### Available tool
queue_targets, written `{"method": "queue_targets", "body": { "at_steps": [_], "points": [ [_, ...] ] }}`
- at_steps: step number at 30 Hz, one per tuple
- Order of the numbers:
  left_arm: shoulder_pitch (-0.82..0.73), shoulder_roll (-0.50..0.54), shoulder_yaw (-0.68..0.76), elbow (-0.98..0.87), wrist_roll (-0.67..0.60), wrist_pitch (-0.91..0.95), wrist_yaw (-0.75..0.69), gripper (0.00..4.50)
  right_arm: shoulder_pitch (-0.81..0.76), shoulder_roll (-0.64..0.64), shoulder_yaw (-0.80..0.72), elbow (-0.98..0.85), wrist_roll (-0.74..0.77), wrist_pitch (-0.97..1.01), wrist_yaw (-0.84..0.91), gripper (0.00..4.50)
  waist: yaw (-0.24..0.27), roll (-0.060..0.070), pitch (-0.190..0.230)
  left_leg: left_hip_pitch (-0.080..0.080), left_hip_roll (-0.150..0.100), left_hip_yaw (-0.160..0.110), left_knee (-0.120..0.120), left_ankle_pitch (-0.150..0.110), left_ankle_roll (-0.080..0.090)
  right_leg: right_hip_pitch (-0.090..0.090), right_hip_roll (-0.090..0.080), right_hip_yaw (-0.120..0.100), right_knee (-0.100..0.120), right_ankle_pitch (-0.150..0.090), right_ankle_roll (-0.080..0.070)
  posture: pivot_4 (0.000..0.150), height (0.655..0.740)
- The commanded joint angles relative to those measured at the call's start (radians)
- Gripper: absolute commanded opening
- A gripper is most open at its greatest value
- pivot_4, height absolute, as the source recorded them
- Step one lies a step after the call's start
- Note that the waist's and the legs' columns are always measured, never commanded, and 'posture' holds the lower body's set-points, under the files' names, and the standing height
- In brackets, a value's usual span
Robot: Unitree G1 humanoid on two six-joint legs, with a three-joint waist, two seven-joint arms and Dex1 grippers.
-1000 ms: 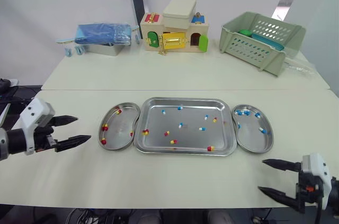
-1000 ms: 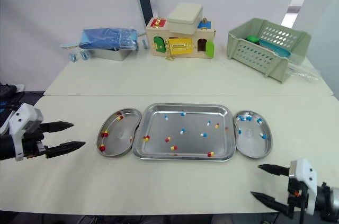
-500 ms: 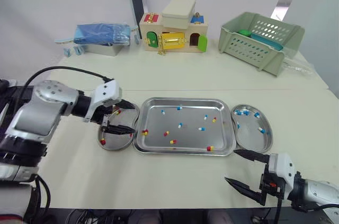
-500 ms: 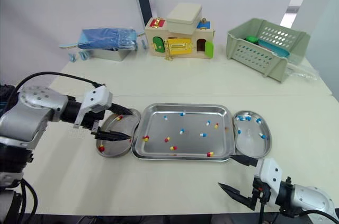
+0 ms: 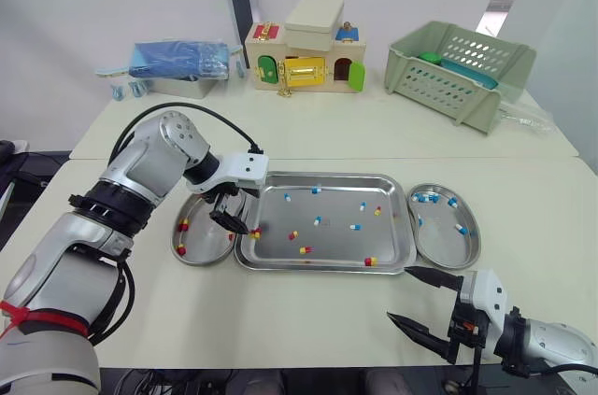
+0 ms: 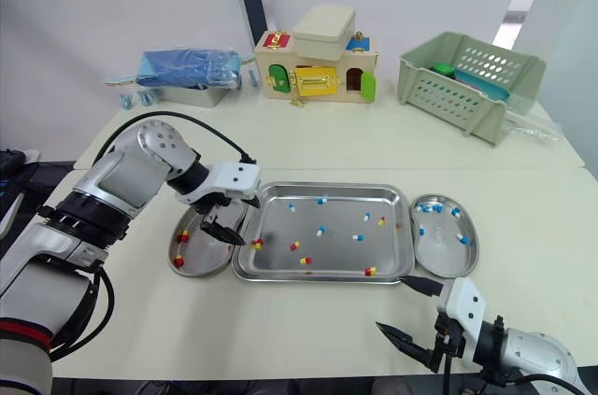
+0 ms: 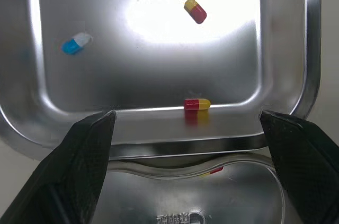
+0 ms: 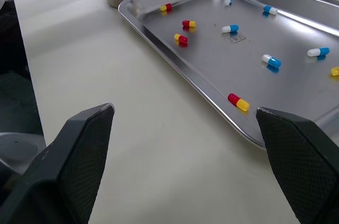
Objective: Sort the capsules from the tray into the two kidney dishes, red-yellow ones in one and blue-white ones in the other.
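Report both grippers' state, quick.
Left gripper: open, empty, at the tray's left edge.
Right gripper: open, empty, over the table.

No text, number or brand can be read for certain. The kidney dish (image 7: 132, 197) that holds the red-yellow capsules has an embossed mark (image 7: 172, 217) pressed into its floor. It is a short row of characters, but they are too faint to make out. The tray (image 8: 212, 75) has a small stamp (image 8: 241, 37) near the middle of its floor, and it is too small to read.
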Motion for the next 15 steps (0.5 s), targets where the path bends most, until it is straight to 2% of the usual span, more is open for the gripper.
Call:
{"method": "queue_targets", "body": {
  "at_steps": [1,7,9,10,11,12,15],
  "points": [
    [-0.002,-0.032,0.004,0.038,0.057,-0.046,0.037,4.48,-0.009,0.004,0.014,-0.024,-0.001,-0.017,-0.013,4.50,0.002,0.000,0.000,0.000,0.000,0.000,0.000,0.000,0.000,0.000,0.000,0.000,0.000,0.000,0.000,0.150,0.7400],
    [0.046,-0.046,0.016,-0.003,0.075,-0.052,-0.002,4.48,0.000,0.018,0.042,-0.030,-0.008,-0.028,-0.039,4.50,-0.001,0.000,0.000,0.000,0.000,0.000,0.001,0.000,0.001,0.000,0.000,0.000,0.000,0.000,0.000,0.150,0.7400],
    [0.059,-0.050,0.016,-0.011,0.083,-0.055,-0.003,4.10,0.017,0.024,0.049,-0.033,-0.012,-0.039,-0.042,4.50,0.000,0.000,0.000,0.000,0.000,0.000,0.001,0.000,0.001,0.000,0.000,0.000,0.000,0.000,0.000,0.150,0.7400],
    [0.064,-0.049,0.014,-0.016,0.081,-0.054,-0.006,4.09,0.026,0.026,0.053,-0.035,-0.015,-0.044,-0.044,4.50,0.001,0.000,0.000,0.000,0.000,0.000,0.001,0.000,0.001,0.000,0.000,0.000,0.000,0.000,0.000,0.150,0.7400],
    [0.068,-0.053,0.014,-0.021,0.082,-0.050,-0.009,3.64,0.032,0.027,0.054,-0.036,-0.017,-0.048,-0.046,4.50,0.001,0.000,0.000,0.000,0.000,-0.001,0.001,-0.001,0.001,0.001,0.000,0.000,0.000,0.000,0.000,0.150,0.7400],
    [0.070,-0.056,0.014,-0.024,0.084,-0.048,-0.010,3.49,0.036,0.027,0.054,-0.035,-0.018,-0.052,-0.048,4.50,0.001,0.000,0.000,0.000,0.000,-0.001,0.002,-0.001,0.001,0.001,0.000,0.000,0.000,0.000,0.000,0.150,0.7400],
    [0.071,-0.066,0.013,-0.029,0.097,-0.044,-0.009,2.62,0.045,0.027,0.054,-0.037,-0.019,-0.057,-0.050,4.50,0.002,0.000,0.000,0.000,0.000,-0.001,0.002,-0.001,0.001,0.001,0.000,0.000,0.000,0.000,0.000,0.150,0.7400]
  ]
}}
